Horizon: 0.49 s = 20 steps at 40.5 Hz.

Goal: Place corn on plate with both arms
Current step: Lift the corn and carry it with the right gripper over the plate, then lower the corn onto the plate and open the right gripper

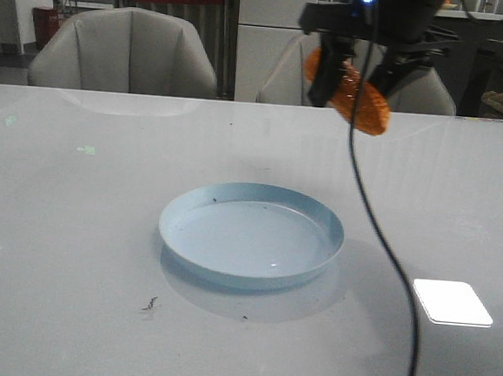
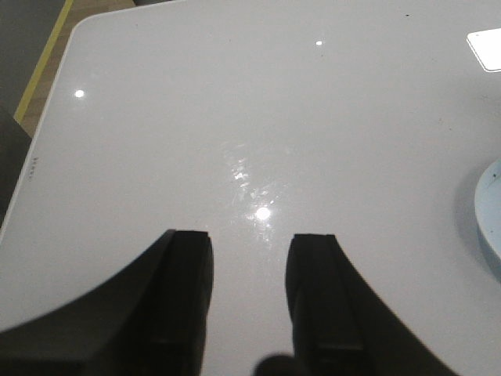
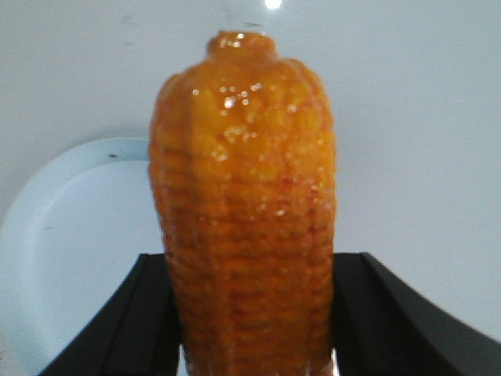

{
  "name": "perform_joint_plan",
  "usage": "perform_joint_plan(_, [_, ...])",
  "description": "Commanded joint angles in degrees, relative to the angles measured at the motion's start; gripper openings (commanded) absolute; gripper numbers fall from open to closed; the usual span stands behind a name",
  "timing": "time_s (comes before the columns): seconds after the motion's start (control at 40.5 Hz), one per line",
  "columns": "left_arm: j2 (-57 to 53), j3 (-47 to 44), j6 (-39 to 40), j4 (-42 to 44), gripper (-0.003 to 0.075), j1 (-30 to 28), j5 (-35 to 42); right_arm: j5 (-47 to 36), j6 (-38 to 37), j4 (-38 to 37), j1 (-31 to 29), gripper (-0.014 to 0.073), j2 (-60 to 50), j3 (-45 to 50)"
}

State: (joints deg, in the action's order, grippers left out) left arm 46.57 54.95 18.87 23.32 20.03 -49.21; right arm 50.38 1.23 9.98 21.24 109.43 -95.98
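Note:
My right gripper (image 1: 352, 78) is shut on the orange corn (image 1: 363, 99) and holds it high in the air, behind and to the right of the pale blue plate (image 1: 319, 215). In the right wrist view the corn (image 3: 246, 211) fills the gap between the black fingers (image 3: 145, 313), its tapered end pointing away, with the plate (image 3: 70, 251) below and to one side. The plate lies flat on the table's middle and holds nothing. My left gripper (image 2: 249, 270) is open and empty over bare table; the plate's rim (image 2: 489, 215) shows at that view's edge. The left gripper does not show in the front view.
A black cable (image 1: 378, 241) hangs from the right arm down across the front view, right of the plate. A bright white rectangle (image 1: 452, 301) lies on the table at the right. Two grey chairs (image 1: 127, 52) stand behind the table's far edge.

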Motion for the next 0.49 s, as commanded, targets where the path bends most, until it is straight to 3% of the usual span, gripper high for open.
perform_joint_plan(0.0, [0.4,1.6,0.6,0.5,0.0309,-0.1,3.6,-1.6,0.5,0.6,4.0,0.0272,-1.0,-2.0])
perform_joint_plan(0.296, [0.4,1.6,0.6,0.3,0.0309,-0.1,3.6,-0.9,0.5,0.4,9.7,0.0274,7.3,-2.0])
perform_joint_plan(0.469, [0.4,1.6,0.6,0.3,0.0309,-0.1,3.6,-0.2,0.5,0.3,10.2,0.0354,10.2,-2.2])
